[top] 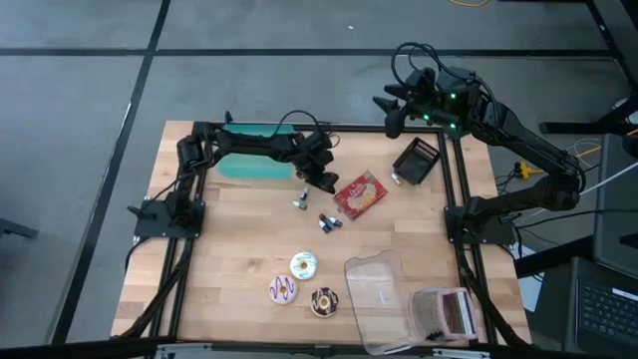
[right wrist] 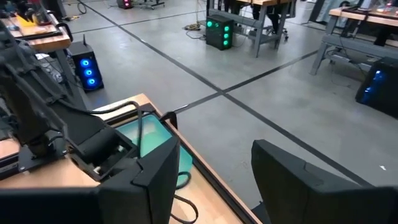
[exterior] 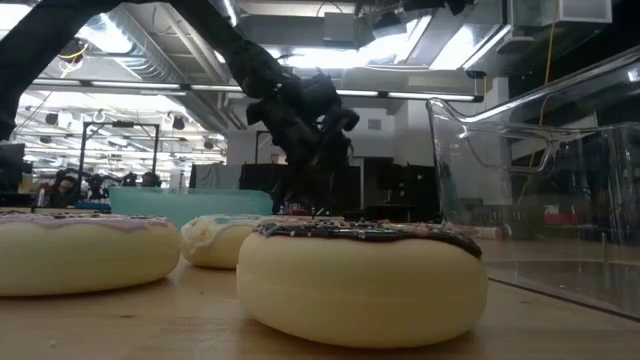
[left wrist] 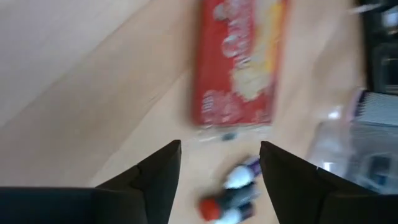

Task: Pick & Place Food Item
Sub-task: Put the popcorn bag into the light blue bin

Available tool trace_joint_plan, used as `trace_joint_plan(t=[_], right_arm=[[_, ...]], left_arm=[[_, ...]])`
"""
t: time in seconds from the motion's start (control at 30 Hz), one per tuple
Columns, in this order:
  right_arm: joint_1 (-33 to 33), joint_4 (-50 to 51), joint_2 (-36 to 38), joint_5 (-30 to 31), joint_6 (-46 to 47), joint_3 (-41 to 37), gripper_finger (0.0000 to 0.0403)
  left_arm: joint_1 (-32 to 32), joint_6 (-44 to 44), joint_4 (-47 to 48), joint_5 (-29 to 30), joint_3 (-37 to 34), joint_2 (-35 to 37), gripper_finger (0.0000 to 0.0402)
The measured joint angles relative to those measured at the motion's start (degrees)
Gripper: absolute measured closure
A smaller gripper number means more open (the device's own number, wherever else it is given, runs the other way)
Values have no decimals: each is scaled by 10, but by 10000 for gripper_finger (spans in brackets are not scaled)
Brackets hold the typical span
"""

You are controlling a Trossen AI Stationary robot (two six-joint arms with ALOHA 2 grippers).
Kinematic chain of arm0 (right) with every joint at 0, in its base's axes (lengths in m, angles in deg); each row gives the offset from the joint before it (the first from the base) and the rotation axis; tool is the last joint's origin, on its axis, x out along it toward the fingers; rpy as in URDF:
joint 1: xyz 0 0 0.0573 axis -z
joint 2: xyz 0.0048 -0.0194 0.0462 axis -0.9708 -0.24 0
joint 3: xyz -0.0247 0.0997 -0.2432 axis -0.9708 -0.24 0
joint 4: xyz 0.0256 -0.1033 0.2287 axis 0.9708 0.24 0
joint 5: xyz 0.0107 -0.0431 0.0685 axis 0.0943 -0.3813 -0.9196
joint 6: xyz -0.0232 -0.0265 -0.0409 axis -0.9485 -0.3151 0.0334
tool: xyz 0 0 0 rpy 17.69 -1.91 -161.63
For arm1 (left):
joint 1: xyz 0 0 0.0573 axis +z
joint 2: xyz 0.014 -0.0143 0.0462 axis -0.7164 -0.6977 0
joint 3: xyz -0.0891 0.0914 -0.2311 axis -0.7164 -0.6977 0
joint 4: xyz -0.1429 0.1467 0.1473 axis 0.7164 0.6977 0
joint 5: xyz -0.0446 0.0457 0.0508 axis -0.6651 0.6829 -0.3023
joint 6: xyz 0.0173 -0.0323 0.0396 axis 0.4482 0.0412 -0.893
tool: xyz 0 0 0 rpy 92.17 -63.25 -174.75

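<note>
A red snack packet [top: 361, 194] lies flat on the wooden table, right of centre; in the left wrist view the packet [left wrist: 239, 62] is just ahead of the fingers. My left gripper [top: 324, 182] [left wrist: 221, 146] hangs open low over the table beside it, slanting down. A cluster of small pieces lies on the wood below the gap, untouched. Another small piece [top: 302, 202] lies close by. Three donuts [top: 304, 264] [top: 283, 290] [top: 324, 301] rest near the front. My right gripper [top: 392, 118] [right wrist: 214, 149] is open, raised above the far right corner.
A teal tray [top: 249, 160] sits at the far left under the left arm. A black basket [top: 417, 162] stands at the far right. A clear plastic container [top: 379, 294] [exterior: 540, 180] lies at the front right. The donuts [exterior: 360, 270] fill the low view's foreground.
</note>
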Motion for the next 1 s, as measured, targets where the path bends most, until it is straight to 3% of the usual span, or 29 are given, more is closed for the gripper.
trace_joint_plan(t=[0.33, 1.0], right_arm=[[0, 0, 0, -6, -1, 0, 204], [0, 0, 0, -5, -1, 0, 204]], left_arm=[[-16, 5, 16, -2, 1, -39, 198], [-25, 72, -65, -13, 1, -67, 201]])
